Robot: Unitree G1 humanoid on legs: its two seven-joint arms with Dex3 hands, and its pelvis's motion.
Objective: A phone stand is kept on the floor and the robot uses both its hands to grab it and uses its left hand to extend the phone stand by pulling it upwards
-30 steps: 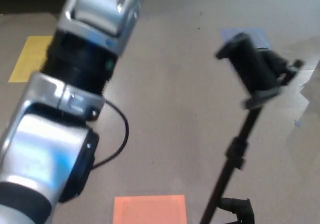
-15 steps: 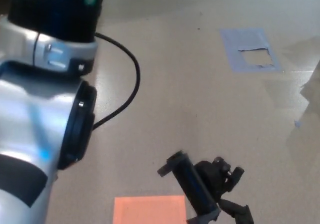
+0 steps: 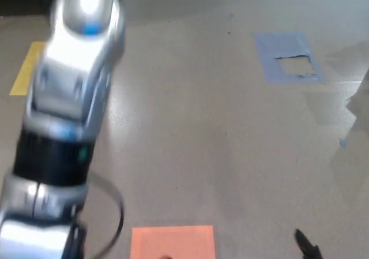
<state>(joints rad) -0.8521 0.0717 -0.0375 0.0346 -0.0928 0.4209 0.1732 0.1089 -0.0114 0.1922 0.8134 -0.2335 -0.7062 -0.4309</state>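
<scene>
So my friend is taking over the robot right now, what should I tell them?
Hands: only a black finger of the right hand shows. The silver and black left arm is in the picture, blurred.
Phone stand: almost out of view. Just a tiny bit at most pokes in at the bottom edge, over the orange floor square.
Done: the stand was grabbed and pulled up.
Left: let go of the stand and draw the arms back.

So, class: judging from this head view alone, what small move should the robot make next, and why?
Probably tilt the head down and toward the right. Only a small black tip, likely a finger of the right hand, shows at the bottom edge. The left arm fills the left side, and neither hand is fully in view, so no grasp can be judged until the stand is back in frame.
</scene>
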